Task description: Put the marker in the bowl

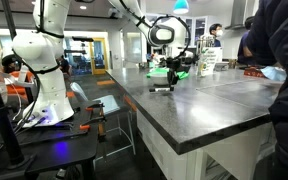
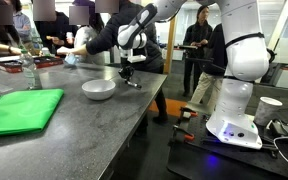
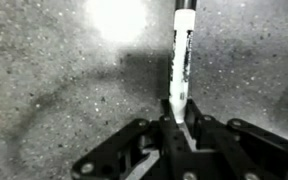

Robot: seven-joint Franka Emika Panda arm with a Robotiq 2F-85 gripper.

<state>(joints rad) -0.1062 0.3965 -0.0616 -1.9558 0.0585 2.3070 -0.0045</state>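
In the wrist view my gripper (image 3: 180,118) is shut on one end of the marker (image 3: 182,60), a thin pale stick with dark print and a black far tip, which points away from the jaws over the grey counter. In both exterior views the gripper (image 2: 128,76) (image 1: 163,82) hangs low over the counter. The white bowl (image 2: 98,89) stands on the counter just beside it, toward the counter's middle. The bowl looks empty. I cannot tell whether the marker touches the counter.
A bright green flat cloth (image 2: 22,110) lies on the counter (image 2: 94,130) in front of the bowl. Bottles and clutter (image 2: 29,62) stand at the far side, where people stand. The counter's edge (image 2: 149,110) runs close to the gripper. The robot's base (image 2: 234,125) stands beside the counter.
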